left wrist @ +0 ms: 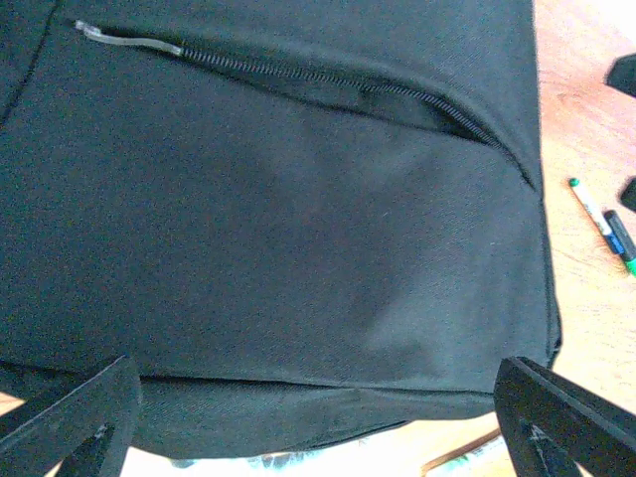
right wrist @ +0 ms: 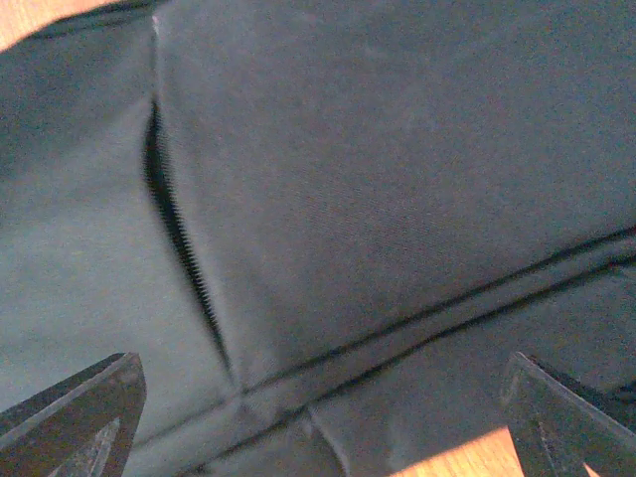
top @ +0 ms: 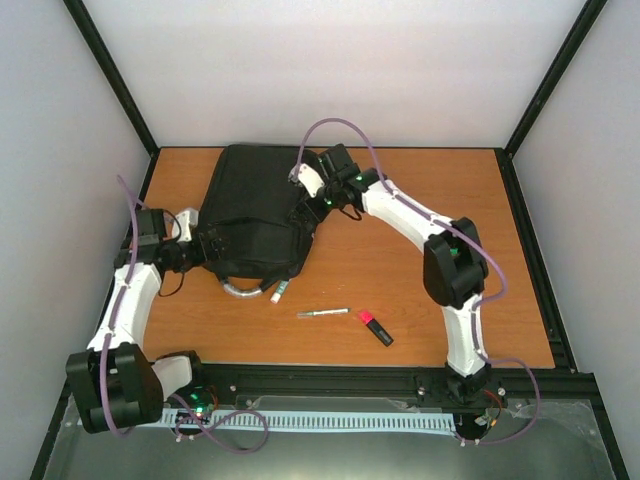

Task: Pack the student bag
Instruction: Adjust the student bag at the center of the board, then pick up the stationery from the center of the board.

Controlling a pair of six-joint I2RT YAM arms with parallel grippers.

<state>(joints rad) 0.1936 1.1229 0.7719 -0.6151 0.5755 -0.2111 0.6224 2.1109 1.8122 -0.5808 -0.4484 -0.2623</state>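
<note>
The student bag (top: 255, 210) — a black fabric backpack — lay flat on the wooden table (top: 450, 220), with one arm at each side of it; its grey loop handle (top: 240, 290) curled out from the bag's near edge

The left gripper (left wrist: 318, 427) hung at the bag's left edge, jaws spread wide and released, grasping nothing; in its wrist view the two dark fingers (left wrist: 70, 417) stood well apart over the black cloth, and whether they touched it could not be told; across the bag's panel ran a zip (left wrist: 298, 75), partly gaping at one end, with a pale pull tab (left wrist: 124, 40) at the other

The right gripper (right wrist: 318, 422) hovered over the bag's right side, likewise wide open and empty; below it the fabric showed the right end of the same zip — a narrow dark slit — and a seam line running across

Just beside the loop handle, at the bag's near edge, lay a white marker with a green cap (top: 279, 292); nearer than the bag and to its right lay a slim silver pen (top: 322, 313); just beyond the pen, further from the bag, lay a pink and black highlighter (top: 375, 327)
</note>
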